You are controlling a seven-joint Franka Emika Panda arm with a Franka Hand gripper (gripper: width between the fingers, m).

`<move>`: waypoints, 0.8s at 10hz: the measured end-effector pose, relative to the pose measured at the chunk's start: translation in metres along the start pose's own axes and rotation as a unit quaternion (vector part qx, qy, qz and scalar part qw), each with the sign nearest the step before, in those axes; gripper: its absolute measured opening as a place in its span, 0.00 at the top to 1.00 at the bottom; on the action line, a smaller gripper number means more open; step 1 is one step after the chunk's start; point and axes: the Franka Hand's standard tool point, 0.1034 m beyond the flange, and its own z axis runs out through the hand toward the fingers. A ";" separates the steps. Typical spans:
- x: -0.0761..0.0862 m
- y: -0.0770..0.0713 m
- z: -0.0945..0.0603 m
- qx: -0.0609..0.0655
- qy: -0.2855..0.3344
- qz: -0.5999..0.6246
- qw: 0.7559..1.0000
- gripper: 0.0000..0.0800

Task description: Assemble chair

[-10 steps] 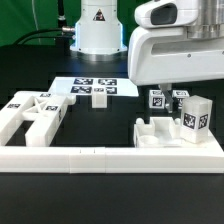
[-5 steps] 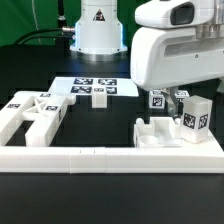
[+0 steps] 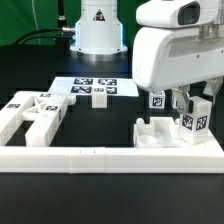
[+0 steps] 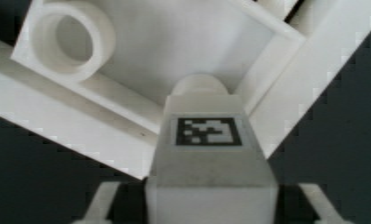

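An upright square white post (image 3: 196,126) with a tag on its face stands at the exterior view's right, beside a low white chair piece (image 3: 160,133). My gripper (image 3: 196,104) hangs over the post's top, one finger on each side. In the wrist view the post (image 4: 207,130) fills the middle between my fingers (image 4: 105,200), and the gripper (image 4: 210,206) is closed on it, gripping it. Behind the post lies a white part with a round hole (image 4: 66,40).
Several chunky white chair pieces (image 3: 30,112) lie grouped at the exterior view's left. A smaller tagged post (image 3: 157,98) stands behind the low piece. The marker board (image 3: 85,84) lies at the back, below the arm's base (image 3: 98,28). A long white border rail (image 3: 100,157) runs along the front.
My gripper has turned in place over the upright post. Its fingers now straddle the post's top.
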 end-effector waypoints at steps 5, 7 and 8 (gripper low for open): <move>0.000 -0.003 0.000 0.003 0.006 0.236 0.972 0.64; 0.000 -0.003 0.001 0.001 0.011 0.337 0.942 0.64; 0.001 -0.003 0.001 0.001 0.017 0.398 0.917 0.64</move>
